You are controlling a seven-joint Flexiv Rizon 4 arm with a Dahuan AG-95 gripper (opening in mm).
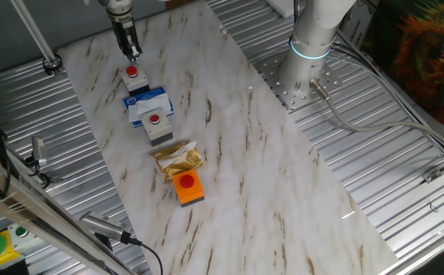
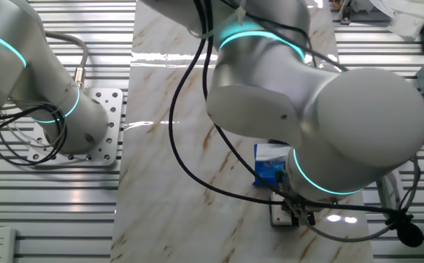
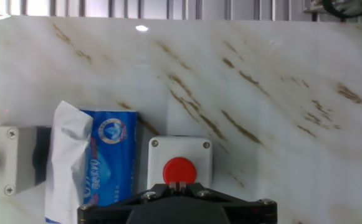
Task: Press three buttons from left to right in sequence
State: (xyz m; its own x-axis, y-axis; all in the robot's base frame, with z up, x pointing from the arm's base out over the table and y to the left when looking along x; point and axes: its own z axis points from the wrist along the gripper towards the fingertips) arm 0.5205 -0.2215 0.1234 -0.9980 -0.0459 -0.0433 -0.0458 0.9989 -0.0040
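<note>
So the tool (image 1: 133,53) is hanging in the upper left of one fixed view, right over the first button box (image 1: 134,79), the grey-white one with the red cap sitting nearest the top of the frame. In the hand view that same box (image 3: 179,163) is sitting low in the middle, and the fingertips (image 3: 179,185) are showing as a narrow pair pressed together with no gap, right at the lower edge of the red cap (image 3: 179,169), so the tool is looking clenched with nothing held in it. It's not actually touching the cap, just hovering over it. The buttons are lining up in a diagonal row on the marble bench (image 1: 283,168): just below the first box a blue-and-white carton (image 1: 148,105) is lying, then the second grey-white button box (image 1: 157,126) is sitting right against it, then a crumpled gold wrapper (image 1: 178,160), and the orange button box (image 1: 188,187) is sitting at the bottom end of the row, touching the wrapper. In the hand view the carton (image 3: 100,155) is sitting just left of the first box and the second box (image 3: 0,160) is peeking in at the far left edge. The other fixed view is mostly getting blocked by the big grey arm (image 2: 306,95), with only the carton (image 2: 271,162) and a bit of the box base poking out underneath, lower right.
</note>
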